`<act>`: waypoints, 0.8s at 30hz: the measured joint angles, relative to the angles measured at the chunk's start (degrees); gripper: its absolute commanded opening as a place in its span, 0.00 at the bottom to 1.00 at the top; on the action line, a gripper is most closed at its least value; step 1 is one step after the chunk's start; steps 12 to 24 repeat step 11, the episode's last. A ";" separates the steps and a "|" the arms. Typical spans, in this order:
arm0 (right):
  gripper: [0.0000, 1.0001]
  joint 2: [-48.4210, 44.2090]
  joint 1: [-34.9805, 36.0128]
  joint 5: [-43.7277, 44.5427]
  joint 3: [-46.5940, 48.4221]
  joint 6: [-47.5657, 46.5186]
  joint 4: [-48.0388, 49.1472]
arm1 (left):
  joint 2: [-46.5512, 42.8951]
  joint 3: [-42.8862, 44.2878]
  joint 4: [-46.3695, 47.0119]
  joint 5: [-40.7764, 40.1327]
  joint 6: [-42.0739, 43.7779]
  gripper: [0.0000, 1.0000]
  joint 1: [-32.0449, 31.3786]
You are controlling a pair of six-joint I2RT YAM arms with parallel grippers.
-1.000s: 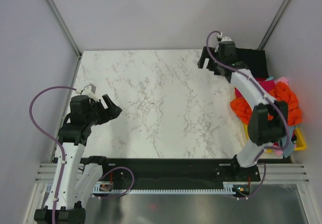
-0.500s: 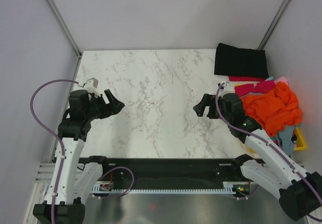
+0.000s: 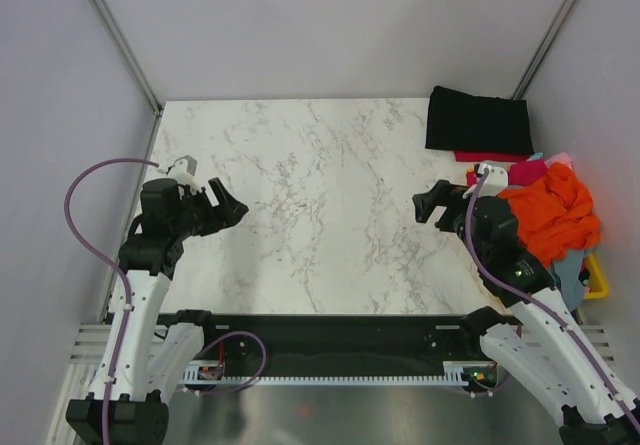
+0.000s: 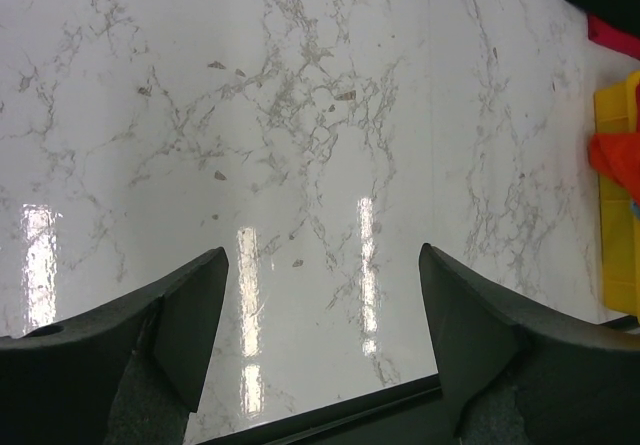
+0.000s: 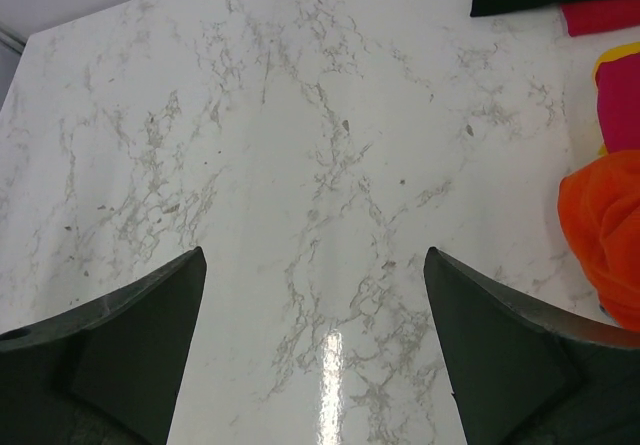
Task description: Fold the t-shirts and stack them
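Note:
A folded black t-shirt (image 3: pixel 478 120) lies flat at the table's back right corner, with a crimson red t-shirt (image 3: pixel 490 156) showing under its near edge. An orange t-shirt (image 3: pixel 550 215) is heaped over the basket at the right, with pink (image 3: pixel 562 158) and light blue (image 3: pixel 572 275) cloth beside it. My right gripper (image 3: pixel 432 205) hovers open over bare marble just left of the heap; in the right wrist view its jaws (image 5: pixel 314 255) hold nothing, and the orange t-shirt (image 5: pixel 605 235) is at the edge. My left gripper (image 3: pixel 232 208) is open and holds nothing (image 4: pixel 320 255) at the left.
The yellow plastic basket (image 3: pixel 597 280) hangs at the table's right edge under the heap of cloth. White marble table (image 3: pixel 310 195) spreads between both arms. Grey walls and metal frame posts enclose the back and sides.
My right arm has drawn back from the far right corner toward the near right, leaving the black t-shirt folded there. The left gripper has barely shifted.

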 measured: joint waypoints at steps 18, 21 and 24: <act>0.98 3.39 0.00 0.94 -0.04 0.09 -1.29 | 0.09 -0.09 0.63 0.24 0.00 0.84 0.00; 0.98 3.39 0.00 0.94 -0.04 0.09 -1.29 | 0.09 -0.09 0.63 0.24 0.00 0.84 0.00; 0.98 3.39 0.00 0.94 -0.04 0.09 -1.29 | 0.09 -0.09 0.63 0.24 0.00 0.84 0.00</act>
